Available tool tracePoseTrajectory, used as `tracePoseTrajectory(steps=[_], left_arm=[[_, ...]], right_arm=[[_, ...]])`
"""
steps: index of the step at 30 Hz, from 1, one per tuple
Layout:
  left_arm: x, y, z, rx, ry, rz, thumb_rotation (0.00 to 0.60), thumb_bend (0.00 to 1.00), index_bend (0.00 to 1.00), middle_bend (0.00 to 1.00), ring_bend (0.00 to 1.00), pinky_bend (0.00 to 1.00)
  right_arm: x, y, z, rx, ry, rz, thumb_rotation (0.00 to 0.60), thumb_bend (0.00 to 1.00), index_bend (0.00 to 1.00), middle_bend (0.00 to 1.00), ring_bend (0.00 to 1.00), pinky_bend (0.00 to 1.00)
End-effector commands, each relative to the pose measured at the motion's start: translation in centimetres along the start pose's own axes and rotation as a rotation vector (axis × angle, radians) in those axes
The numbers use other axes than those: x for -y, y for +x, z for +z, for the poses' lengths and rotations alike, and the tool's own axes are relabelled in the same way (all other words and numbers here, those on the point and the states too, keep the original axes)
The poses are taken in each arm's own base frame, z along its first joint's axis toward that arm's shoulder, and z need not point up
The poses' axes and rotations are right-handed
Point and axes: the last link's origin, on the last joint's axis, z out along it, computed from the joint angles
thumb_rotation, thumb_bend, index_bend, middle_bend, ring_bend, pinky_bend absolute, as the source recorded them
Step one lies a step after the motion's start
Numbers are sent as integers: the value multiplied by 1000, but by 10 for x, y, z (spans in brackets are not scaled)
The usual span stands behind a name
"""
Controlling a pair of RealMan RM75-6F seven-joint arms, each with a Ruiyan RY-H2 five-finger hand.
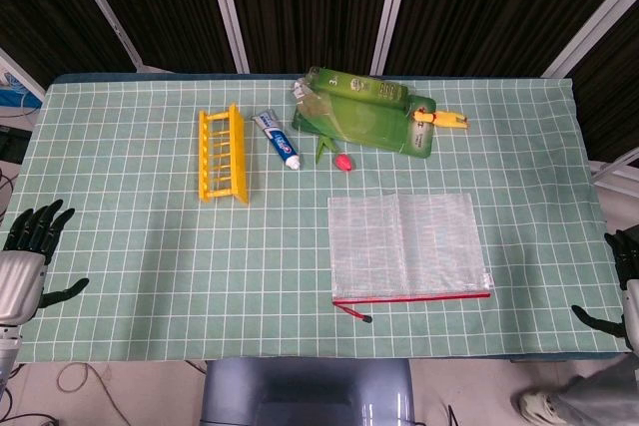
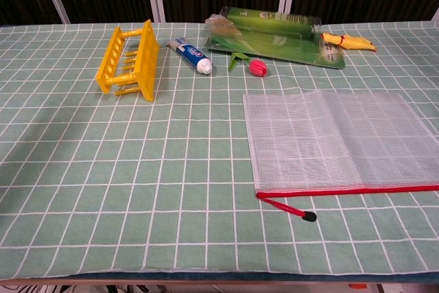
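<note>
Left hand (image 1: 25,246) lies released, fingers spread, well left of the mesh zip pouch (image 1: 407,246); right hand (image 1: 624,281) likewise empty at the pouch's right.

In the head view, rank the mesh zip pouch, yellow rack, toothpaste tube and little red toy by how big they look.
1. mesh zip pouch
2. yellow rack
3. toothpaste tube
4. red toy
</note>
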Motion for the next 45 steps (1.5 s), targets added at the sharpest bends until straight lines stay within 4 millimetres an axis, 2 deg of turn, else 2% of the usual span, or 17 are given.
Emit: tracePoseTrajectory(steps=[1, 14, 18, 21, 23, 26, 28, 32, 37, 40, 45], left_arm=[[0, 0, 0, 0, 0, 0, 600, 5, 0, 0, 0, 0], [0, -1, 1, 1, 1, 1, 600, 5, 0, 0, 0, 0], [-1, -2, 2, 3, 3, 1, 600, 5, 0, 0, 0, 0], [-1, -4, 4, 5, 6, 10, 600, 5, 0, 0, 0, 0], [-1, -5, 5, 9, 14, 11, 600, 5, 0, 0, 0, 0], [0, -6, 6, 15, 28, 9, 600, 4, 0, 0, 0, 0], [0, -6, 6, 16, 32, 14, 600, 5, 0, 0, 0, 0], [0, -5, 6, 14, 35, 27, 600, 5, 0, 0, 0, 0], [1, -6, 7, 13, 45, 46, 600, 5, 0, 0, 0, 0], [2, -7, 8, 13, 56, 66, 600, 5, 0, 0, 0, 0], [3, -9, 11, 11, 73, 94, 600, 5, 0, 0, 0, 0]], right_arm=[[0, 0, 0, 0, 1, 0, 600, 82, 0, 0, 0, 215], [8, 1, 0, -14, 42, -2, 600, 82, 0, 0, 0, 215], [22, 7, 2, -47, 101, 36, 600, 82, 0, 0, 2, 216], [37, 14, 7, -72, 157, 68, 600, 84, 0, 20, 55, 261], [47, 18, 12, -83, 194, 79, 600, 103, 0, 86, 130, 331], [68, 24, 22, -121, 256, 88, 600, 142, 0, 254, 283, 474], [86, 25, 30, -126, 297, 97, 600, 160, 0, 401, 444, 586], [121, 22, 41, -89, 366, 117, 600, 182, 14, 620, 668, 737], [169, 10, 50, 4, 446, 148, 600, 214, 139, 892, 917, 922], [199, 0, 53, 93, 494, 154, 600, 229, 230, 990, 997, 992], [234, -20, 53, 193, 553, 133, 600, 251, 357, 1000, 1000, 1000]])
